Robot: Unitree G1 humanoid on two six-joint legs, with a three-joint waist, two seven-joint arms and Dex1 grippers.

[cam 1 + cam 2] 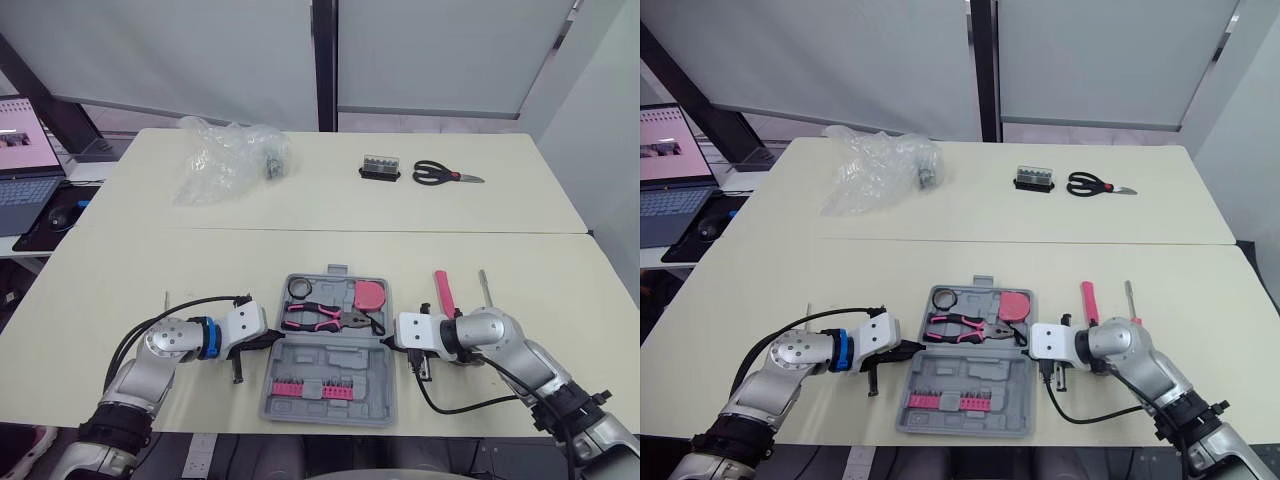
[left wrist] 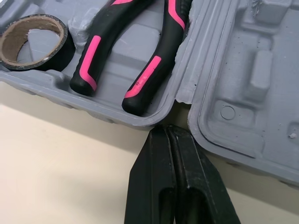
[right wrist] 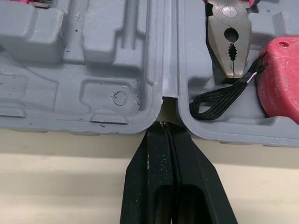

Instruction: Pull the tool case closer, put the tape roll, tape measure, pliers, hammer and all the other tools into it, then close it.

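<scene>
Left pincer (image 2: 167, 133): clenched, tip at the hinge notch.
Right pincer (image 3: 164, 127): clenched, at the opposite notch.
Tool case (image 1: 330, 362): between them, open; likely stiff, light, slidy (grip a rim).
Inside: one tape roll (image 1: 300, 288), one pliers (image 1: 320, 317), one tape measure (image 1: 370, 296).
Beyond right pincer: one pink-handled tool (image 1: 443, 292), one thin-shafted tool (image 1: 485, 288), on the surface (image 1: 150, 280).

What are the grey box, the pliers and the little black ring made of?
The box looks like moulded grey plastic, matt, with shaped hollows. The pliers have black and pink handles, probably rubbery plastic; their head looks like dull bare metal. The ring seems to be black tape wound on a brown cardboard core.
</scene>
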